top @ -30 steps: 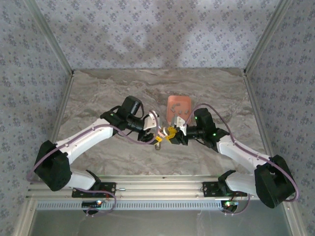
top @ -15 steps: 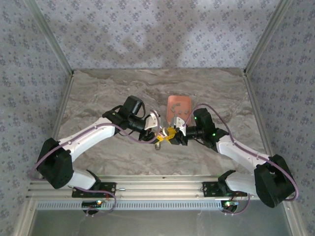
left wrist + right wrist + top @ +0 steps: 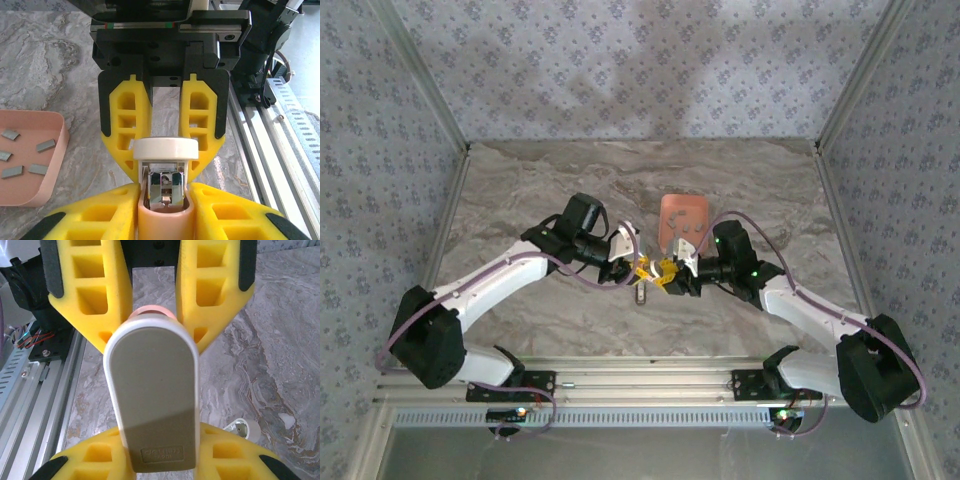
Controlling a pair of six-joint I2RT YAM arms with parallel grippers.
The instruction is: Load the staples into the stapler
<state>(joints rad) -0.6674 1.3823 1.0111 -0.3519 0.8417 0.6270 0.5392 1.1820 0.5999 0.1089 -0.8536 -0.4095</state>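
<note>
5 staples (image 3: 45,145) showing in 1 tray (image 3: 63,142) | 1 stapler (image 3: 165,148) | left fingers (image 3: 95,216) pinching stapler | right fingers (image 3: 205,115) pinching stapler

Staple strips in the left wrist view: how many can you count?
5 staple strips, inside the salmon tray: upper left, centre right, left edge, and two side by side lowest. More may lie beyond the frame's left edge.
</note>
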